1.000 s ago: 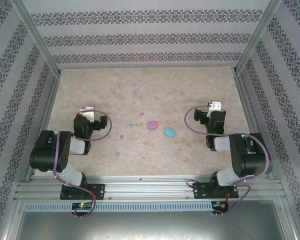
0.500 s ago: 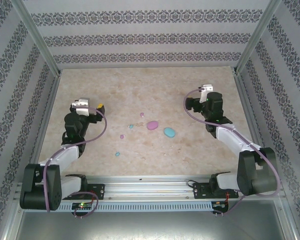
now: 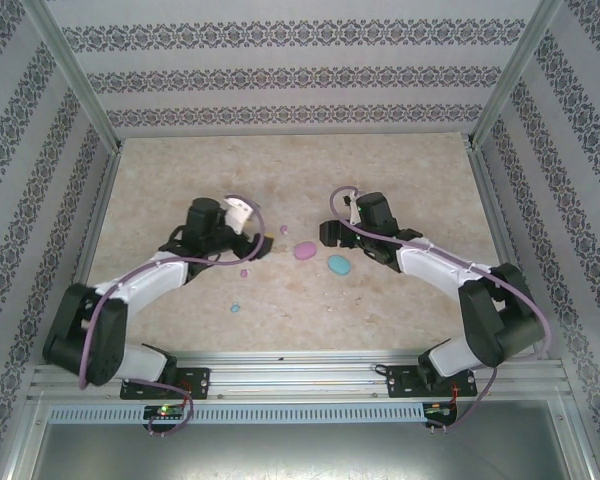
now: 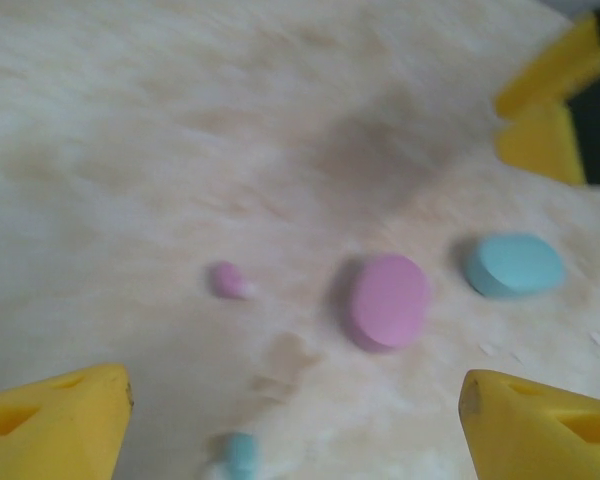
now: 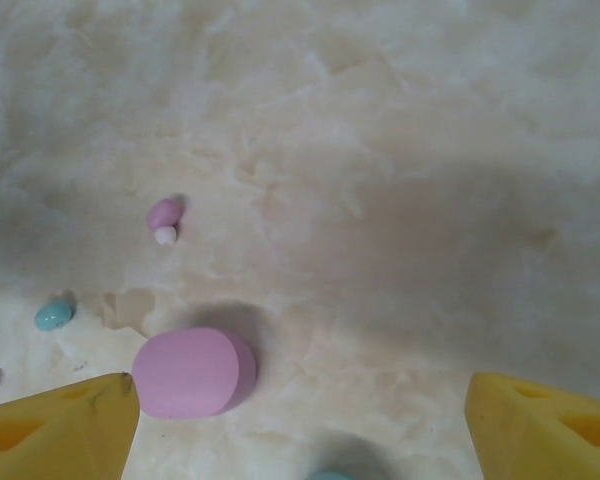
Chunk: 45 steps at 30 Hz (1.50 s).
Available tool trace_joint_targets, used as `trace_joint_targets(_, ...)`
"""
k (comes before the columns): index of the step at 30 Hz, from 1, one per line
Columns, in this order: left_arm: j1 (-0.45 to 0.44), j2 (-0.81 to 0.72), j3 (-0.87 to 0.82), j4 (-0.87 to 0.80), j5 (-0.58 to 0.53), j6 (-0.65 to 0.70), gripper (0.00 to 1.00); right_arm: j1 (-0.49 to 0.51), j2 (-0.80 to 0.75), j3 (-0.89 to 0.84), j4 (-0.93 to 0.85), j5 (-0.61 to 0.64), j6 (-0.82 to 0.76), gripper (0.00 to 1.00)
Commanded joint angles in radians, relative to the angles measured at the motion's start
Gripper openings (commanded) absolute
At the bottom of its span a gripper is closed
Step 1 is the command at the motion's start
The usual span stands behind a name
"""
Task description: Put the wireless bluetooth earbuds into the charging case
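On the marbled table lie two closed oval charging cases, a pink case (image 3: 304, 250) (image 4: 388, 300) (image 5: 192, 372) and a light blue case (image 3: 338, 264) (image 4: 514, 265). Tiny earbuds are scattered left of them: a pink earbud (image 3: 284, 229) (image 4: 225, 280) (image 5: 164, 213), a blue earbud (image 4: 242, 452) (image 5: 53, 316), a second pink earbud (image 3: 244, 272) and a second blue earbud (image 3: 235, 308). My left gripper (image 3: 260, 243) (image 4: 295, 440) hovers open just left of the pink case. My right gripper (image 3: 327, 236) (image 5: 300, 430) hovers open just right of it. Nothing is between either pair of fingers.
The right gripper's yellow fingers (image 4: 545, 110) appear at the top right of the left wrist view, close across the cases. Patterned walls and metal posts (image 3: 75, 80) enclose the table (image 3: 420, 180). An aluminium rail (image 3: 300, 375) runs along the near edge.
Both arms have swung inward from the table's sides toward the middle, and the two grippers now face each other across the cases. The cases and earbuds have not moved.
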Motion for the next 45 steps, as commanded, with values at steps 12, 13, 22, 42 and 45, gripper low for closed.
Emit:
trace_joint_targets(12,-0.168,0.327,0.293,-0.287,0.037,0.214,0.84,-0.282,-0.101,-0.113,-0.058,-0.114,0.199,0.81)
trace_joint_targets(13,-0.169,0.344,0.312,-0.303,0.035,0.221,0.84,-0.285,-0.107,-0.113,-0.068,-0.109,0.187,0.81)
trace_joint_targets(22,-0.182,0.474,0.454,-0.441,0.043,0.316,0.84,-0.291,-0.105,-0.112,-0.086,-0.131,0.164,0.82)
trace_joint_targets(42,-0.202,0.629,0.575,-0.527,0.028,0.366,0.54,-0.293,-0.097,-0.064,-0.116,-0.172,0.170,0.81)
trace_joint_targets(45,-0.202,0.616,0.555,-0.501,0.047,0.359,0.44,-0.293,-0.100,-0.056,-0.121,-0.186,0.174,0.81)
